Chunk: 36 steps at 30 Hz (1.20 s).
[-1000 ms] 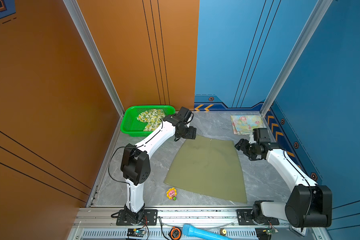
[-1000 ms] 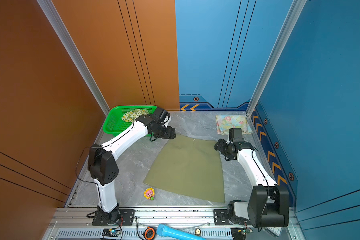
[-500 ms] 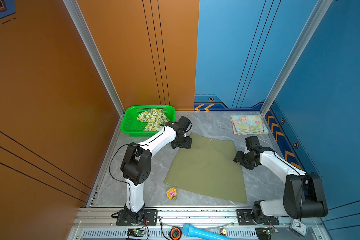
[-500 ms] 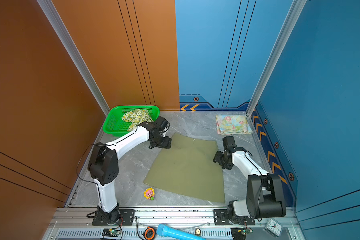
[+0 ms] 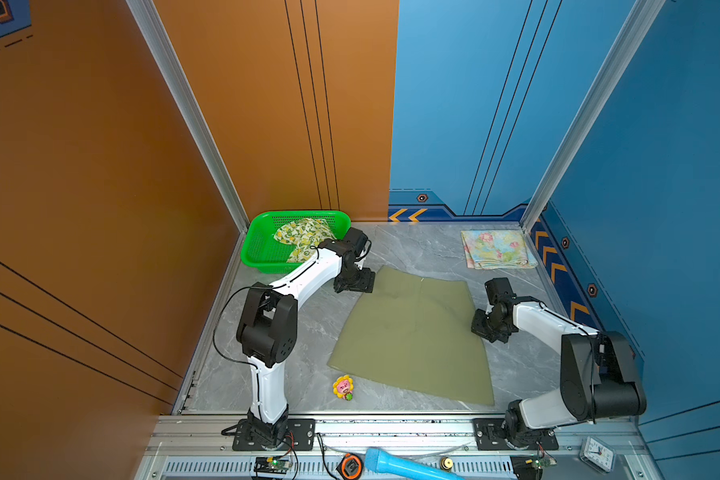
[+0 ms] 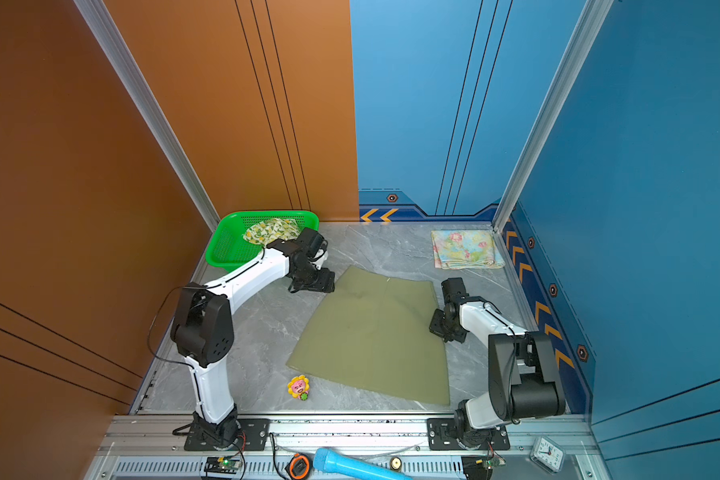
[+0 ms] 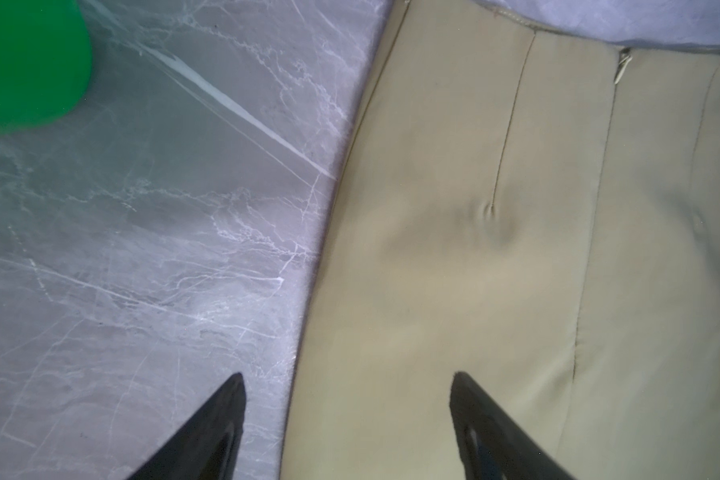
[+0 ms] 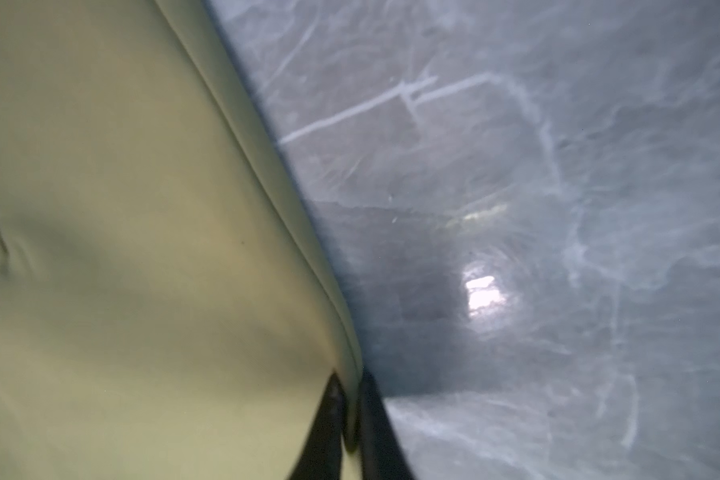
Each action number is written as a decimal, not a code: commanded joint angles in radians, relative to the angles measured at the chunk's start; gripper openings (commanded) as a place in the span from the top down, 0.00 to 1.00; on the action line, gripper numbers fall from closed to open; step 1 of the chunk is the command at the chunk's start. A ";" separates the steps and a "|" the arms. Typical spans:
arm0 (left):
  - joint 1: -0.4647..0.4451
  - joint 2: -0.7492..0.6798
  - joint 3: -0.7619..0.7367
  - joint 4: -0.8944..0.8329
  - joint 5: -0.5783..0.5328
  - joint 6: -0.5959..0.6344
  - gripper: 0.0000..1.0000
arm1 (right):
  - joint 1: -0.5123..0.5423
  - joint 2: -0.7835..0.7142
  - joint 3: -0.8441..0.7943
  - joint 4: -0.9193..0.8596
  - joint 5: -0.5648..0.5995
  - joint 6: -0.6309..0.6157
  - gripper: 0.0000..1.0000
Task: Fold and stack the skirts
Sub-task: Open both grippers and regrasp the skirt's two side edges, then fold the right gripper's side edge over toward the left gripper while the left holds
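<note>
The olive green skirt (image 5: 412,332) (image 6: 375,332) lies spread flat on the grey marble table in both top views. My left gripper (image 7: 346,380) (image 5: 356,286) is open and straddles the skirt's left side edge near the waistband (image 7: 412,291). My right gripper (image 8: 350,386) (image 5: 481,328) is shut on the skirt's right side hem (image 8: 300,216). A folded pastel floral skirt (image 5: 495,248) (image 6: 465,248) rests at the back right. The lemon-print skirt (image 5: 302,237) (image 6: 272,230) lies crumpled in the green basket (image 5: 262,249) (image 6: 225,249).
A small flower-shaped toy (image 5: 343,387) (image 6: 299,387) lies near the skirt's front left corner. The basket's corner (image 7: 26,62) shows in the left wrist view. Walls close in the table on three sides. A blue tube (image 5: 404,467) and a small clock (image 5: 597,455) lie on the front rail.
Both arms came down at the olive skirt's sides. The right gripper closed on the right hem. The left gripper stayed open.
</note>
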 commanded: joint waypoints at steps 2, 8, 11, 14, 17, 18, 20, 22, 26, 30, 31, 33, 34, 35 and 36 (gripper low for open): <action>-0.006 -0.037 -0.037 0.029 0.030 0.008 0.22 | -0.061 0.019 0.066 -0.005 0.046 -0.024 1.00; -0.005 -0.042 -0.060 0.048 0.022 0.013 0.22 | -0.170 0.026 0.177 -0.035 0.058 -0.056 1.00; -0.013 -0.041 -0.082 0.065 0.022 0.003 0.22 | -0.206 0.027 0.211 -0.044 0.057 -0.063 1.00; -0.035 -0.039 -0.109 0.090 0.020 -0.010 0.22 | -0.210 0.005 0.215 -0.086 0.061 -0.063 0.52; -0.064 -0.029 -0.123 0.101 -0.003 -0.017 0.22 | -0.206 -0.060 0.168 -0.109 0.096 -0.047 0.20; -0.073 -0.023 -0.126 0.105 -0.007 -0.021 0.23 | -0.210 -0.085 0.145 -0.111 0.106 -0.043 0.14; -0.084 -0.013 -0.133 0.113 -0.010 -0.031 0.23 | -0.233 -0.123 0.104 -0.112 0.109 -0.032 0.10; -0.101 -0.004 -0.135 0.118 -0.015 -0.031 0.23 | -0.267 -0.136 0.069 -0.109 0.099 -0.025 0.08; -0.129 0.009 -0.146 0.126 -0.034 -0.045 0.23 | -0.336 -0.119 0.029 -0.088 0.071 -0.021 0.05; -0.160 0.029 -0.146 0.125 -0.075 -0.049 0.23 | -0.404 -0.109 -0.017 -0.045 0.008 -0.009 0.05; -0.167 0.033 -0.148 0.126 -0.089 -0.054 0.23 | -0.411 -0.109 -0.025 -0.039 0.000 -0.006 0.05; -0.179 0.043 -0.150 0.125 -0.115 -0.063 0.23 | -0.431 -0.116 -0.038 -0.033 -0.003 0.009 0.05; -0.185 0.050 -0.148 0.125 -0.119 -0.067 0.23 | -0.443 -0.124 -0.049 -0.024 -0.012 0.016 0.05; -0.188 0.059 -0.147 0.125 -0.121 -0.068 0.23 | -0.457 -0.126 -0.055 -0.021 -0.019 0.022 0.05; -0.191 0.066 -0.143 0.124 -0.123 -0.070 0.24 | -0.466 -0.128 -0.062 -0.017 -0.025 0.025 0.06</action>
